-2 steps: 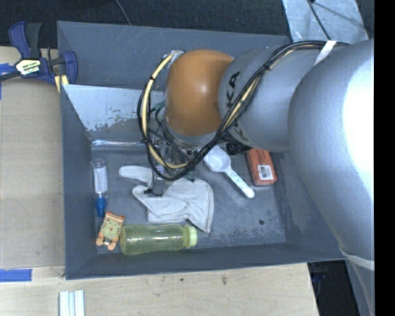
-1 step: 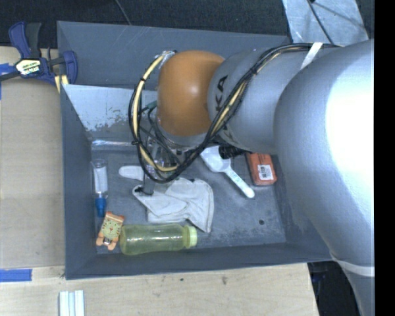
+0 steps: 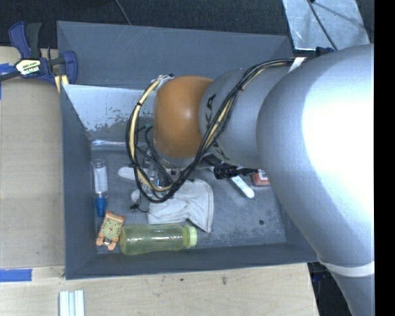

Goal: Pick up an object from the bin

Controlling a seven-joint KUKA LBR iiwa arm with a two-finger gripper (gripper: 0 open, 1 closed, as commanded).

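Observation:
My gripper point(image 3: 155, 180) hangs low in the middle of the bin, mostly hidden under the arm's orange cover and cable loops. Right beneath and to its right lies a crumpled white cloth point(image 3: 187, 206). A small white piece point(image 3: 126, 173) pokes out on its left side. Along the front wall lies a clear yellow-green bottle point(image 3: 157, 237) on its side.
A clear tube with a blue tip point(image 3: 100, 184) lies by the left wall, and a small orange-and-yellow toy point(image 3: 110, 231) sits at the front left corner. A black-and-white marker point(image 3: 237, 180) and a red-and-white item point(image 3: 262, 178) lie to the right, partly under the arm.

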